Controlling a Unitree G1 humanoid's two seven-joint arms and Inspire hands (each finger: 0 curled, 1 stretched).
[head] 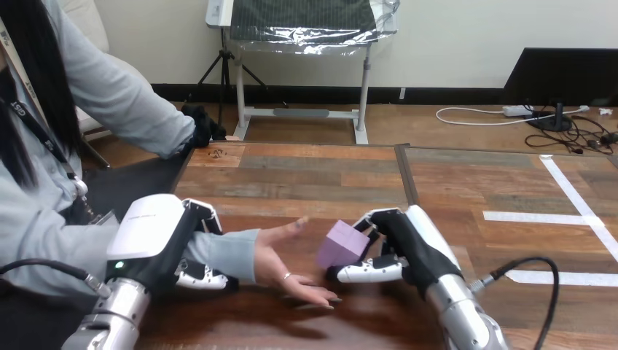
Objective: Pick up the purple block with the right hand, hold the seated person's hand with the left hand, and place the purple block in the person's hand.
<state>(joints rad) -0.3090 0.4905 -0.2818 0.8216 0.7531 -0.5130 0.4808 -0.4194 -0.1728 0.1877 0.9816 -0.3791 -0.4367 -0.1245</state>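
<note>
- Now my right hand [408, 248] pinches the purple block [342, 244] just beside the person's hand [286, 266].
- My left hand [157, 244] curls round the person's wrist [235, 253].
- Released early, the block could slip off that tilted palm.

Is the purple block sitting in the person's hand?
No. The purple block is pinched in the right robot hand, just beside the person's hand, which lies open and holds nothing.
</note>
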